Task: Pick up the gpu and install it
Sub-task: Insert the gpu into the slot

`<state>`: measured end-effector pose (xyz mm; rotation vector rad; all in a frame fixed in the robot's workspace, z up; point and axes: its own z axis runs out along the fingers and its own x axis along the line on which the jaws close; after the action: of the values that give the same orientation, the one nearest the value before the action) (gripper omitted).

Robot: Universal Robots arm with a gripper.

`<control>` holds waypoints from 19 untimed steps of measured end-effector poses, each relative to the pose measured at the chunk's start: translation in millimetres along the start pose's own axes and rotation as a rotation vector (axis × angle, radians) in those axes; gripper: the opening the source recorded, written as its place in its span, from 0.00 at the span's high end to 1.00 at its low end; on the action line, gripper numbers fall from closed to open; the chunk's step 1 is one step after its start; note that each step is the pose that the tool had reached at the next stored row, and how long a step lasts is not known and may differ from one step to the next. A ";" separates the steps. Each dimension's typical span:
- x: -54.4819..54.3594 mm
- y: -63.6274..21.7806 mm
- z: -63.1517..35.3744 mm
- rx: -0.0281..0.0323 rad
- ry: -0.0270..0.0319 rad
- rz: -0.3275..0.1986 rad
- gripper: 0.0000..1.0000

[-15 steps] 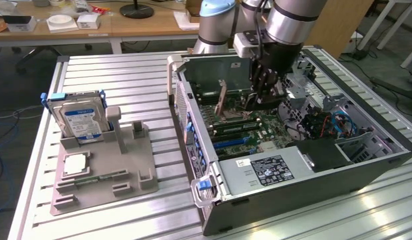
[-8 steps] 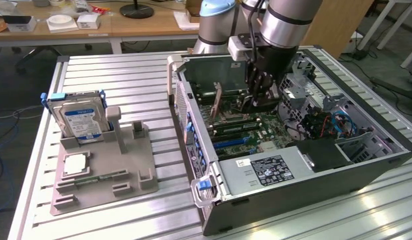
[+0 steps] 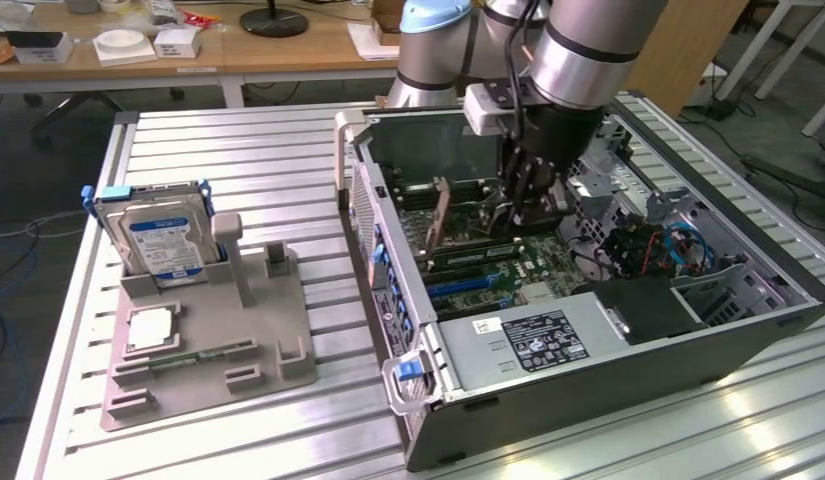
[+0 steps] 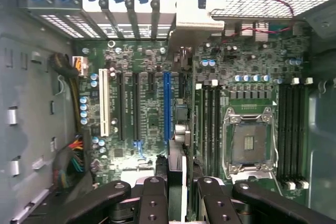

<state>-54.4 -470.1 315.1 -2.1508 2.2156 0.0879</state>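
Observation:
The gpu (image 4: 177,169) is a thin dark card seen edge-on in the wrist view, running from between my fingers toward its pale metal bracket (image 4: 191,22) at the case's rear slots. My gripper (image 4: 177,195) is shut on the card's upper edge, one dark finger (image 4: 152,198) on each side. The card hangs just beside the long blue slot (image 4: 167,103) of the motherboard; I cannot tell whether it is seated. In the exterior view my gripper (image 3: 530,205) reaches down into the open computer case (image 3: 626,350), with the gpu (image 3: 439,212) upright toward the exterior view's left of it.
A grey holder (image 3: 212,340) on the slatted table at the exterior view's left carries a silver hard drive (image 3: 165,240) and a processor chip (image 3: 152,327). Inside the case sit an open processor socket (image 4: 251,142), memory slots (image 4: 291,129) and cable bundles (image 4: 73,163).

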 end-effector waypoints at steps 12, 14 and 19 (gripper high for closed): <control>4.6 10.1 4.8 0.0000 0.0001 0.000 0.73; 4.7 11.7 6.3 0.0000 0.0001 0.000 0.73; 4.9 16.2 11.8 0.0000 0.0002 0.000 0.73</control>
<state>-70.8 -473.6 303.0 -2.1512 2.2153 0.0877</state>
